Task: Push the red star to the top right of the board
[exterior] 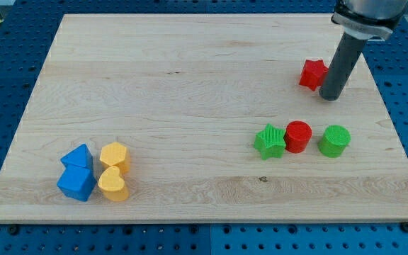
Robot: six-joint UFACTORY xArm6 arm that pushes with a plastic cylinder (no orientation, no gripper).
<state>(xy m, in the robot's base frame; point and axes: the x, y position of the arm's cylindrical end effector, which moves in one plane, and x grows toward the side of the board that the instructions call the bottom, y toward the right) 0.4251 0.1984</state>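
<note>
A dark rod descends from the view's top right onto a pale wooden board (190,106) laid over a blue perforated desk (6,85). My tip (329,96) rests on the board at the 3 o'clock side of the red star (312,74), touching or just beside it; which of the two cannot be told. The arm carries no gripper, so there is nothing to be apart or together.

The red star lies in the board's upper right area, around 2 o'clock from the board's centre, near the right edge but short of the top corner.

Below it, at about 4 o'clock from the centre, three blocks form a row: a green star (269,141), a red cylinder (297,136) touching or just beside it, and a green cylinder (334,140) slightly apart at the row's 3 o'clock end.

At about 8 o'clock from the centre, near the lower left corner, four blocks cluster closely: a blue block (77,157) of angular shape, a second blue block (76,183) at its 6 o'clock, a yellow hexagonal block (114,154), and a yellow heart (112,184) at its 6 o'clock.

No brand, label or writing can be read anywhere.
</note>
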